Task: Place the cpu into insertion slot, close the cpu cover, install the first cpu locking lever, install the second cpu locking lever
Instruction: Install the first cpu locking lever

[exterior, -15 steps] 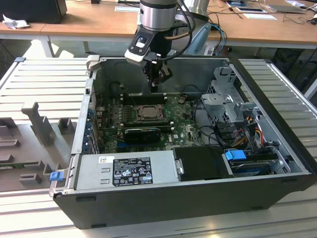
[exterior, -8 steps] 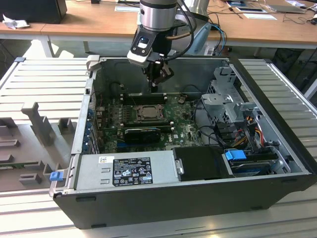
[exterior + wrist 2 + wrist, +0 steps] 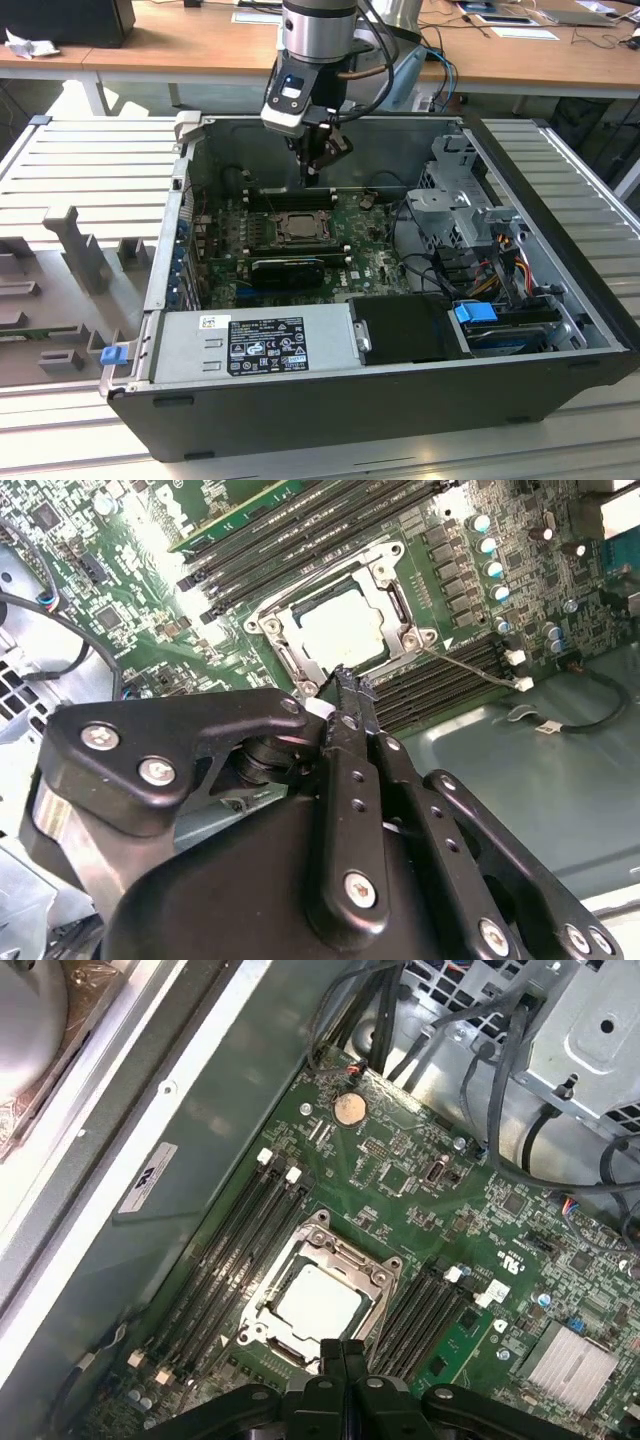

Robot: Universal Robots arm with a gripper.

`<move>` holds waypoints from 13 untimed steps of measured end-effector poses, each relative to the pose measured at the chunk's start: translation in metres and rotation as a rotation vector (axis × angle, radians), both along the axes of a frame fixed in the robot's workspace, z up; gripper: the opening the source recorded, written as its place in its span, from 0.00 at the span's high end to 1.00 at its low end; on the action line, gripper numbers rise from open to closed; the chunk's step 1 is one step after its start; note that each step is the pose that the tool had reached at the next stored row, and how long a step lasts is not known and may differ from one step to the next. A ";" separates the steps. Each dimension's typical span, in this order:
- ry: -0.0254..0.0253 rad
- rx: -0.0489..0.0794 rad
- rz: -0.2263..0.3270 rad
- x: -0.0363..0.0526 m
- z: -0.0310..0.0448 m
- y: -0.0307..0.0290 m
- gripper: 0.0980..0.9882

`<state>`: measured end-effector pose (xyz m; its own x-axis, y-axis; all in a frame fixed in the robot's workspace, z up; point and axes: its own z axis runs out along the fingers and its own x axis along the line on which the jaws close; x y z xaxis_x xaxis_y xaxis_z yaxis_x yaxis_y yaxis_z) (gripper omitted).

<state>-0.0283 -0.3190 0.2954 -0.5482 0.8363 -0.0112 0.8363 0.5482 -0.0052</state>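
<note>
My claw [image 3: 312,171] is pinched shut, empty. In the exterior view it hangs at twelve o'clock of the slot [image 3: 281,234]. The open computer case [image 3: 320,412] holds the green board [image 3: 375,262]. The square cpu [image 3: 315,1300] lies flat in the slot, face up, under the closed cover [image 3: 340,1250].

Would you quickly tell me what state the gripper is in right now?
Gripper: shut, holding nothing visible.
</note>
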 end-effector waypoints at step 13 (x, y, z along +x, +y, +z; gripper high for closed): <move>0.0000 0.000 0.099 0.0000 0.0000 0.0000 0.99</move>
